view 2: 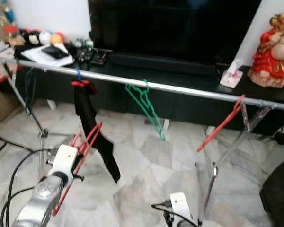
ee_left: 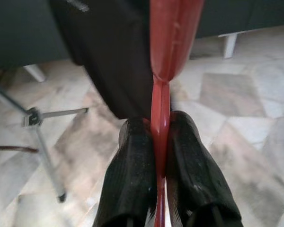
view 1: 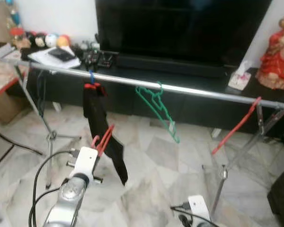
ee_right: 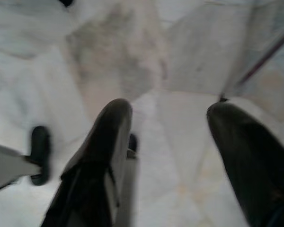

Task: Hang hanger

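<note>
Red plastic marks the task's hanger (view 2: 83, 142), seen at lower left of the right eye view, rising from the left gripper (view 2: 80, 151) toward the silver rail (view 2: 189, 89) that crosses the frame from upper left to right. Already on the rail: a black garment (view 2: 92, 130) on a blue-hooked hanger at left, a green hanger (view 2: 146, 106) near centre, and a second red hanger (view 2: 220, 124) at right. A dark television cabinet (view 2: 180, 101) lies behind; a red figurine (view 2: 270, 49) stands at upper right.

Left eye view: same arrangement; the held hanger sits low, below the rail and just beside the garment's lower end. The right arm's wrist (view 1: 199, 208) rests at the bottom edge, idle.

Left wrist view: two black fingers (ee_left: 132, 175) are pressed together on the hanger's thin red stem, the garment dark at upper left.

Right wrist view: the right gripper (ee_right: 170, 142) has its fingers spread apart over marble floor (ee_right: 132, 56), holding nothing.

Step in hand, by judgement: carrying the hanger up to the rail. The next move calls for lifting the hook above the rail, at a free stretch clear of the garment, then lowering it on.
</note>
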Controlling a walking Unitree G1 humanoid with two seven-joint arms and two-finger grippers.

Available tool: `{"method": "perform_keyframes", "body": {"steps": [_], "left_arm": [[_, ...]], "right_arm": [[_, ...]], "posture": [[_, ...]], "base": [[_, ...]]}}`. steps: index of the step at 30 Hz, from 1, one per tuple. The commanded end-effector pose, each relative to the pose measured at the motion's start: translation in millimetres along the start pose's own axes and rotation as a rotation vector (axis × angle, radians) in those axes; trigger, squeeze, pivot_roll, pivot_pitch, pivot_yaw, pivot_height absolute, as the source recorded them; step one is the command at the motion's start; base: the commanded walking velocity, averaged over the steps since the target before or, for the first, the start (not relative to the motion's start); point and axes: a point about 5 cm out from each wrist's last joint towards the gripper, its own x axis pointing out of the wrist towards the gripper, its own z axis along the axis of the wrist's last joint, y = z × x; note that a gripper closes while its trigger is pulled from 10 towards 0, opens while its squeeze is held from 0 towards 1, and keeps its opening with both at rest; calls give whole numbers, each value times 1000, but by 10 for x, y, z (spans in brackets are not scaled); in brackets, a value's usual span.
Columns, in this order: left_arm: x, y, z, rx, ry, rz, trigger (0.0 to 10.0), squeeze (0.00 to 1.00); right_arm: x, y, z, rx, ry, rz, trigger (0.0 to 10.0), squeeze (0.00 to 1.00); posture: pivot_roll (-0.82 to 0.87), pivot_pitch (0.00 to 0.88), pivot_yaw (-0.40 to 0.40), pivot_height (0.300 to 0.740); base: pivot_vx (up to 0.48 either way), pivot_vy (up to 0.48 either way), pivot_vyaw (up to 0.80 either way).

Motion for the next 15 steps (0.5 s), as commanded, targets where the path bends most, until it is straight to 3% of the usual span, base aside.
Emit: {"method": "perform_keyframes", "body": {"steps": [1,15], "left_arm": [[5,-18,37,16,-17,-15,10000,0],[18,-33,56,14,-20,-15,10000,0]], "right_arm": [[1,-25,26,4,-8,-9,10000,0],[2,-18,29,9,-6,4,10000,0]], "posture": [[40,0,-58,740],[41,0,-60,740]], "base": [[360,0,0],[360,0,0]]}}
